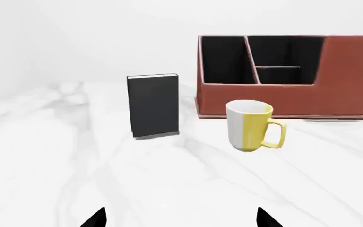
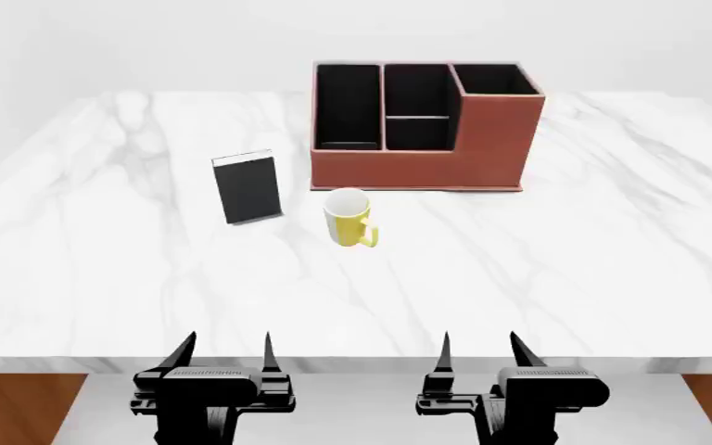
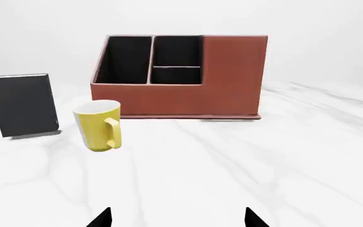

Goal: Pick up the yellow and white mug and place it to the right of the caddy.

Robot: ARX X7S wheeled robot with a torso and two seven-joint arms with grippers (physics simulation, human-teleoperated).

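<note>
A: Where does the yellow and white mug (image 2: pixel 349 219) sit?

B: Upright on the marble worktop (image 2: pixel 603 250), just in front of the caddy (image 2: pixel 421 130), near the caddy's front left corner. There is a narrow gap between them; they are not touching. In the left wrist view the mug (image 1: pixel 251 125) overlaps the caddy's lower front wall (image 1: pixel 282 101), and its handle points toward the caddy's right end. The right wrist view shows the mug (image 3: pixel 98 125) with its white rim and inside, handle on the side nearer the camera.

A: What is the caddy like?

B: A reddish-brown box with black-lined compartments. Its right end is the taller section, seen well from the right wrist camera (image 3: pixel 181 78). The worktop to the right of the caddy carries nothing.

A: Anything else nearby?

B: A black upright slab (image 2: pixel 247 188) stands to the left of the caddy and slightly forward of its front wall, just beside the mug on the mug's far side from the caddy's tall end. It also shows in the left wrist view (image 1: pixel 153 106) and the right wrist view (image 3: pixel 21 105).

A: And the arms?

B: Both hang at the near edge of the worktop, well apart from the caddy. The left pincer (image 2: pixel 223 350) has its fingers spread apart and holds nothing; the right pincer (image 2: pixel 480 349) likewise stands apart and empty. Only the dark fingertips show in each wrist view, left (image 1: pixel 97 218) and right (image 3: pixel 102 218).
</note>
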